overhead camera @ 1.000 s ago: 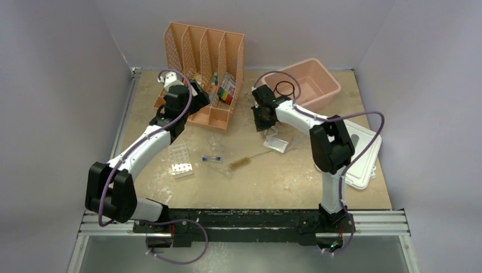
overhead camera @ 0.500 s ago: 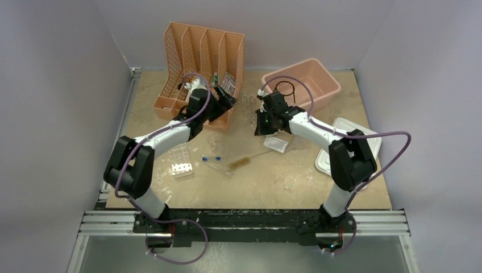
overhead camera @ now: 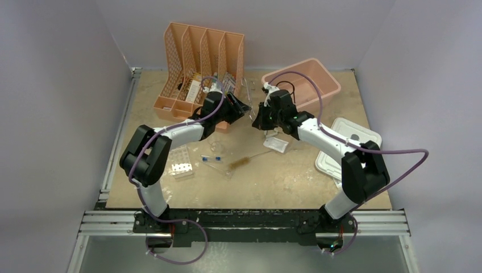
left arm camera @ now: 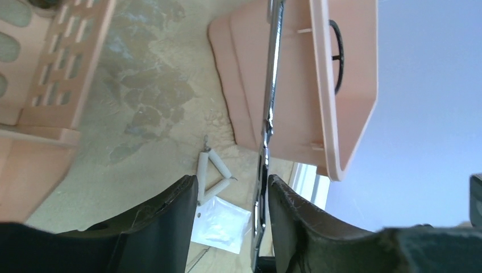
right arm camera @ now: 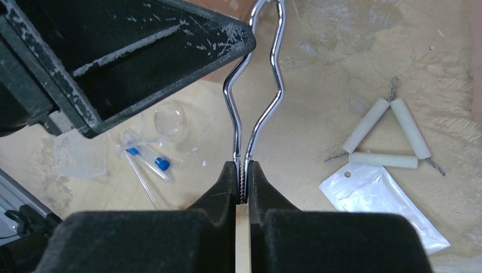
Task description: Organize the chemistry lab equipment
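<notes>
tongs (left arm camera: 262, 170): aloft over worktop (overhead camera: 284, 176), long axis running pincer to pincer | right pincer (right arm camera: 242, 168): clamped on one end | left pincer (left arm camera: 232, 182): jaws apart, straddling them partway along

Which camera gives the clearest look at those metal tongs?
The right wrist view: the tongs lie flat-on, both wavy legs visible, pinched in the right hand. The left wrist view shows them edge-on, a thin shiny strip between the left hand's parted fingers. From the top view they are small and thin, sticking out beyond the two hands.
</notes>
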You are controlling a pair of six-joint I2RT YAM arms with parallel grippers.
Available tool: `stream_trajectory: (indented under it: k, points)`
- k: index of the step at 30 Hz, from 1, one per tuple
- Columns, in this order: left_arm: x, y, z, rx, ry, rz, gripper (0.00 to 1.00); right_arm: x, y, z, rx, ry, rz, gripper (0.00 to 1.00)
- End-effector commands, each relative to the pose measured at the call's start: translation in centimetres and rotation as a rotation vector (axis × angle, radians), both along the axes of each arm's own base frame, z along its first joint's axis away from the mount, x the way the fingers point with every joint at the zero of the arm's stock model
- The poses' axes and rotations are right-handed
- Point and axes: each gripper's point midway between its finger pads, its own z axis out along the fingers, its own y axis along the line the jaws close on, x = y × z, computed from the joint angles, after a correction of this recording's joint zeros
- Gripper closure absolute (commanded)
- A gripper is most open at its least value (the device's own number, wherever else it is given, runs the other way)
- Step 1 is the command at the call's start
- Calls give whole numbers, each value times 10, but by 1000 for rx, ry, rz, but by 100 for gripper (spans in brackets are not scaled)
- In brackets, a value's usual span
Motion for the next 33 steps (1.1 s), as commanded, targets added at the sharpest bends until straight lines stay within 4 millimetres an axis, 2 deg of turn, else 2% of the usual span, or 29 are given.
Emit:
stream_trajectory:
  k: [1, 6, 10, 14, 17, 18, 20, 23, 27, 30, 33]
  points:
    - [6, -19, 49, -116, -112, -51, 56, 13, 11, 33, 89, -102, 11, 100]
    - [1, -23, 54, -162, -134, -76, 66, 20, 19, 41, 118, -124, 26, 100]
    - [-4, -29, 46, -170, -113, -106, 78, 21, 21, 47, 133, -141, 32, 100]
    - [-5, -29, 54, -153, -154, -121, 100, 20, 24, 54, 158, -140, 53, 100]
    - [-6, -25, 66, -104, -219, -137, 100, 18, 26, 66, 179, -148, 83, 100]
    - [-7, -23, 69, -74, -243, -148, 100, 18, 24, 69, 175, -148, 87, 91]
    - [-10, -20, 73, -2, -286, -181, 100, 15, 20, 79, 161, -158, 96, 62]
    - [-17, -13, 80, 120, -365, -241, 100, 17, 7, 109, 178, -225, 69, 40]
    - [-31, -11, 94, 185, -448, -332, 100, 31, -8, 146, 204, -298, -9, 25]
    - [-40, -13, 109, 184, -498, -381, 100, 49, -17, 149, 168, -261, -118, 18]
    - [-45, -15, 123, 171, -534, -411, 100, 63, -9, 152, 192, -211, -149, 16]
